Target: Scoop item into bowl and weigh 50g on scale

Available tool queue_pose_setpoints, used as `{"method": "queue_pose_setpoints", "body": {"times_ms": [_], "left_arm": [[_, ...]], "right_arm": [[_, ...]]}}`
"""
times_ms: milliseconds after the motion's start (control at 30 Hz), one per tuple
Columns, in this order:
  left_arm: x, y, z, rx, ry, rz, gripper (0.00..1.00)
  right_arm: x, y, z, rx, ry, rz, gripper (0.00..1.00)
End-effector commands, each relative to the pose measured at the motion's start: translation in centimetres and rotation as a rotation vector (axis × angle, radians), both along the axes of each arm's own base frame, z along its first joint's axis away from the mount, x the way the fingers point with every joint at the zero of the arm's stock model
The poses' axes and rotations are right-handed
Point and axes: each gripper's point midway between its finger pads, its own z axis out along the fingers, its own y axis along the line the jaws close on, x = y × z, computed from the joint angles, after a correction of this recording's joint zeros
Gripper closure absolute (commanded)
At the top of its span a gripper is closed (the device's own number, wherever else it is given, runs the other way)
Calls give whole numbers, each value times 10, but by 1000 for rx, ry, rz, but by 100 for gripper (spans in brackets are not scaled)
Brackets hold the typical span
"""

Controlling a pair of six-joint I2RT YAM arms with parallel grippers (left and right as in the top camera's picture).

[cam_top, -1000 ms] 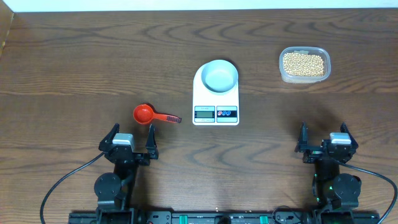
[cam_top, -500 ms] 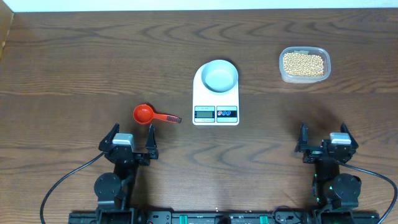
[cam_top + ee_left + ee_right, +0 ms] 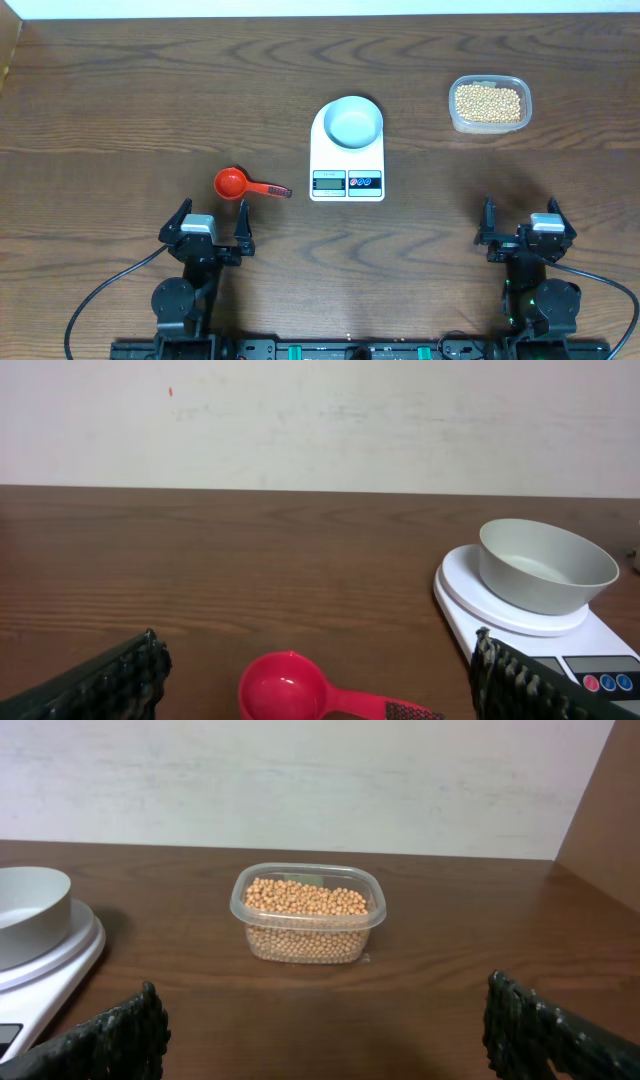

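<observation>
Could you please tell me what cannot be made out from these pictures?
- The scale: in the overhead view the display digits are too small to read. In the left wrist view the display is mostly hidden behind the gripper's finger.
- The red scoop: in the left wrist view the bottom edge cuts off its handle end.
- The bowl: in the right wrist view the left edge cuts it off, and its own wall hides the inside.
</observation>
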Motion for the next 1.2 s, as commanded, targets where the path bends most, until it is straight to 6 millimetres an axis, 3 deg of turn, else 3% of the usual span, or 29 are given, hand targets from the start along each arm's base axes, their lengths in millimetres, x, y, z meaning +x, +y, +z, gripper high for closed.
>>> {"method": "queue_pose_setpoints", "body": {"times_ms": [0, 1167], "left_arm": [[-1, -3, -16, 0, 50, -17, 2], [-3, 1, 37, -30, -68, 9, 2]], "right_arm": [[0, -5, -1, -7, 5, -24, 1], [0, -5, -1, -7, 5, -24, 1]]}}
